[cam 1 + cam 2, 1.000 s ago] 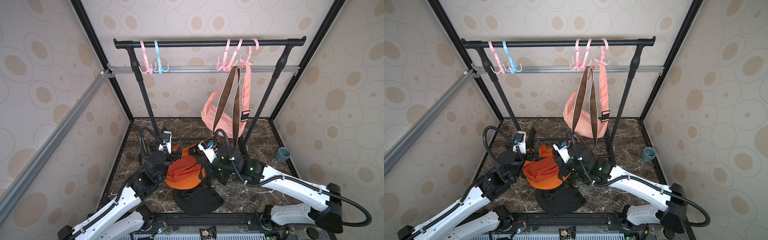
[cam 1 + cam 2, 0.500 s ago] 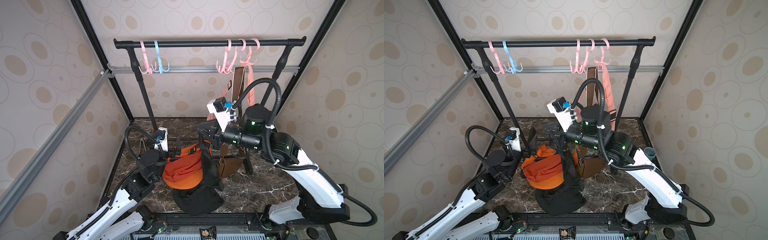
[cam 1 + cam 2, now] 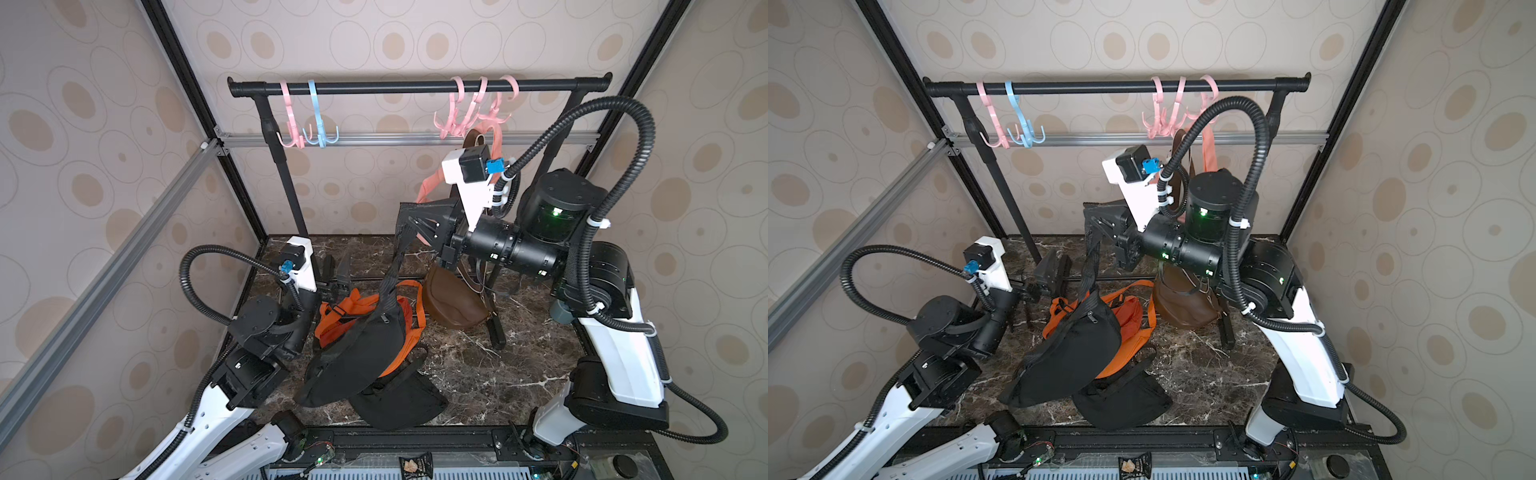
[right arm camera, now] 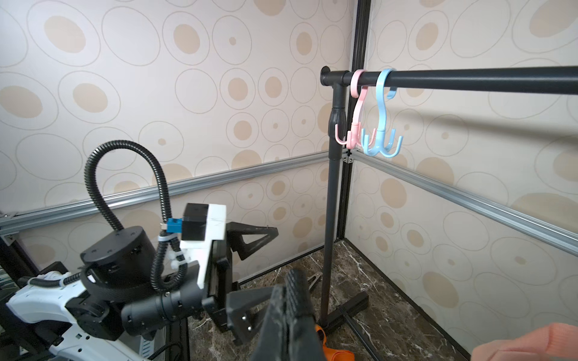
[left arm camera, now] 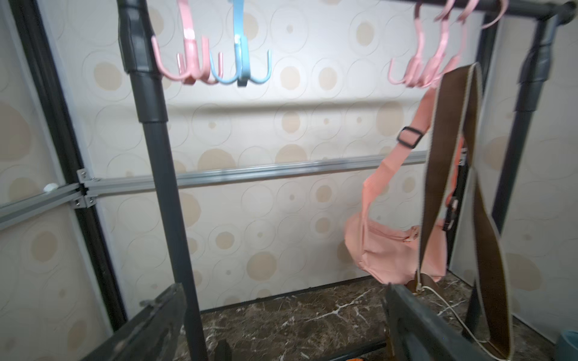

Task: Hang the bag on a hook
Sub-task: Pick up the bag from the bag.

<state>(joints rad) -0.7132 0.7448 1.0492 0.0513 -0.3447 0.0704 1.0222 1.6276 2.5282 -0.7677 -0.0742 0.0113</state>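
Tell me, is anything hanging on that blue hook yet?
No: in the right wrist view the blue hook hangs bare on the black rail, with no strap over any of its prongs.

A small grey-blue cup [image 3: 559,311] stands at the right edge of the dark marble tabletop [image 3: 478,374]; beige circle-patterned wallpaper [image 3: 374,41] fills the upper frame, crossed by a silver rail [image 3: 374,139].

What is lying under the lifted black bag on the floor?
Under the black bag, held up by its strap in the right gripper, lie an orange bag and another black bag. Their covered parts cannot be seen.
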